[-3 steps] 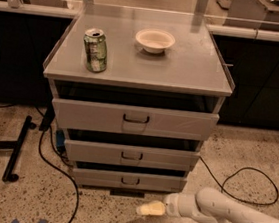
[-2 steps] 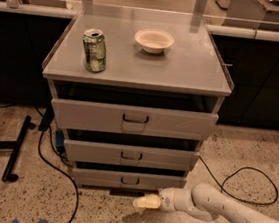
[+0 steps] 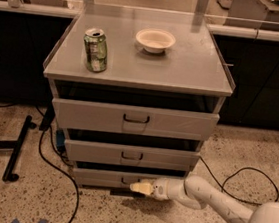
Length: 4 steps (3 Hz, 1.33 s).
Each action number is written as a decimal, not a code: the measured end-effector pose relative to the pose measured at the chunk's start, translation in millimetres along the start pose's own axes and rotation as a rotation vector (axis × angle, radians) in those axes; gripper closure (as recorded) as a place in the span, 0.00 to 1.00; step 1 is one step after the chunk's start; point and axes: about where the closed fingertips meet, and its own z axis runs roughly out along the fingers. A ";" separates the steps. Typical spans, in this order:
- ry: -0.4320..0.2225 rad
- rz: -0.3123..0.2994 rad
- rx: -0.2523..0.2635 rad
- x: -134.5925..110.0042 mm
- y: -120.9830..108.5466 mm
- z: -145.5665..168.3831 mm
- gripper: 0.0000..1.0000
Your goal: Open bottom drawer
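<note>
The bottom drawer (image 3: 102,178) is the lowest and slimmest of three light grey drawer fronts in the cabinet. Its small black handle (image 3: 125,181) sits at the middle of the front. My gripper (image 3: 138,187) reaches in from the lower right on a white arm, and its pale tip lies right at the handle, partly covering it. The drawer front stands about flush with the cabinet base.
On the cabinet top stand a green can (image 3: 95,49) and a white bowl (image 3: 155,39). Black cables (image 3: 48,158) trail over the speckled floor at the left and right. A black stand foot (image 3: 15,147) lies at the left. Dark counters run behind.
My arm has moved left and forward toward the cabinet, bringing the gripper from in front to the bottom drawer's handle.
</note>
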 end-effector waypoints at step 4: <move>-0.292 0.224 0.135 -30.6 -52.4 36.9 1.00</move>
